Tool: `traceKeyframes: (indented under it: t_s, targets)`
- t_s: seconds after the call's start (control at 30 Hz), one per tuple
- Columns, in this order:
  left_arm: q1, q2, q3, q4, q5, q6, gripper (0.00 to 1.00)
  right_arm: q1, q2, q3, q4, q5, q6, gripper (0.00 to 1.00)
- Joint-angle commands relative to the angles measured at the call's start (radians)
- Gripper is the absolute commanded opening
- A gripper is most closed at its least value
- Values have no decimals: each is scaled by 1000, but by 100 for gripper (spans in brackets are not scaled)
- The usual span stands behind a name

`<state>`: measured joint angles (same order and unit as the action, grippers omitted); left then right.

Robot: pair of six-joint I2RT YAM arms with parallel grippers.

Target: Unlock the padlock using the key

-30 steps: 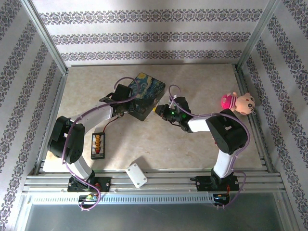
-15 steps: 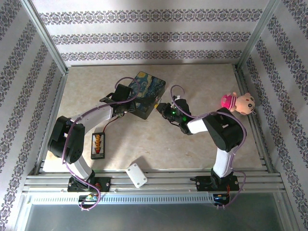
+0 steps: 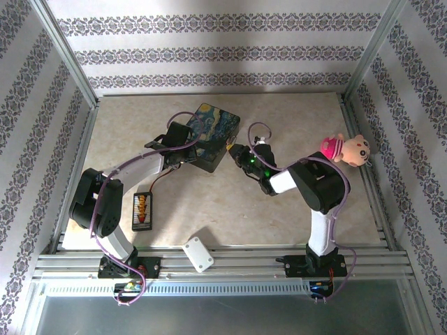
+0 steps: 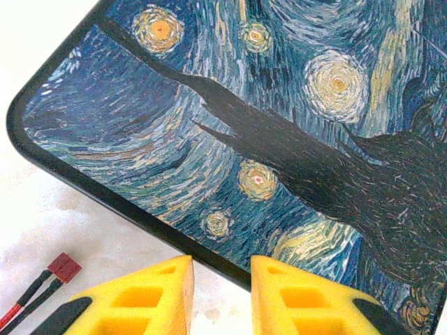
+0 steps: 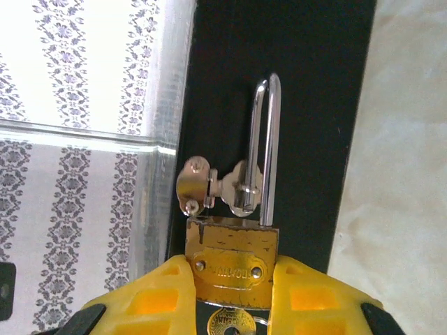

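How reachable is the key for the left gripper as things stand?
Probably not. The key sits at the base of the padlock, hemmed in by the right gripper, which is clamped on the padlock. The left gripper is at the other side of the painted box, with the box between them.

The middle of the bench (image 3: 293,118) is blocked by a painted box (image 3: 216,129), flanked by the left claw (image 4: 222,269) and, at its padlock (image 5: 234,244), the right claw (image 5: 232,271). Bare room is left beyond; a doll (image 3: 347,148) and striped bar (image 3: 142,209) are found nearer the edges.
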<state>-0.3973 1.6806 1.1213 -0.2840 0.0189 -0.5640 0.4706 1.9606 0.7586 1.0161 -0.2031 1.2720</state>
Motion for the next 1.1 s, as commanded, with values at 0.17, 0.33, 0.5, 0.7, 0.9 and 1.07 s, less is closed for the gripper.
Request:
traceKeyframes:
  t_s: [0.17, 0.33, 0.5, 0.7, 0.9, 1.07]
  targets:
    - [11, 32, -51, -139, -29, 21, 26, -33, 31, 42, 114, 99, 29, 0]
    - [18, 30, -53, -144, -33, 22, 26, -36, 19, 38, 110, 98, 23, 0]
    - [58, 2, -68, -130, -36, 31, 25, -39, -40, -6, 62, 94, -13, 0]
    - [115, -58, -76, -76, -11, 30, 28, -43, -215, -112, -139, 86, -116, 0]
    - [141, -98, -61, -41, 7, 7, 39, -40, -503, -150, -630, 70, -321, 0]
    - [155, -141, -63, -17, 34, -43, 59, -38, -650, -47, -1100, 4, -526, 0]
